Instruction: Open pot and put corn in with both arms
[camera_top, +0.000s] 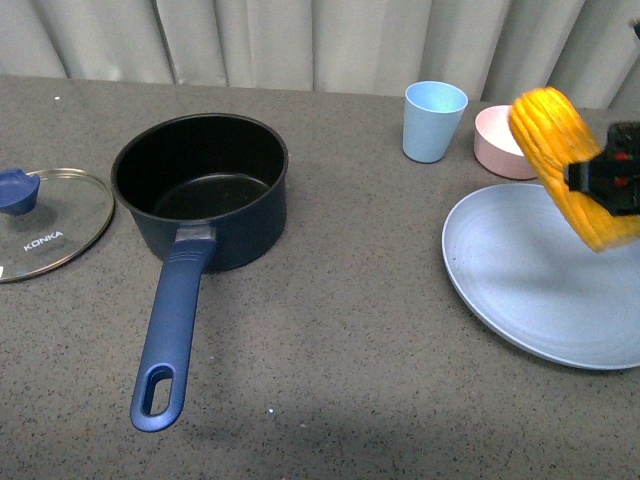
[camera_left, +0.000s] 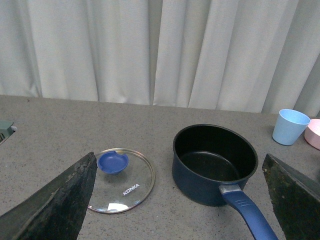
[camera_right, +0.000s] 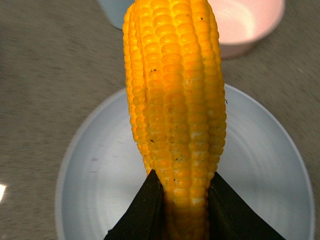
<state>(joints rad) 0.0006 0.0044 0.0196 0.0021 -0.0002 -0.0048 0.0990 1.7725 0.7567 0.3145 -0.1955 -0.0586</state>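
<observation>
My right claw (camera_top: 600, 182) clamps corn (camera_top: 560, 150) near one end, above the plate (camera_top: 500, 270) at the counter's (camera_top: 330, 330) right edge. Risk: the overhanging cob pivots and drops short of the open pot (camera_top: 200, 190).

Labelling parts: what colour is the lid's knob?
Dark blue; the knob shows best in the left wrist view.

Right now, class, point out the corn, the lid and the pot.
corn (camera_top: 550, 135), front view, upper half of the cob.
lid (camera_top: 62, 212), front view, glass beside the knob.
pot (camera_top: 250, 235), front view, outer wall beside the handle.
</observation>
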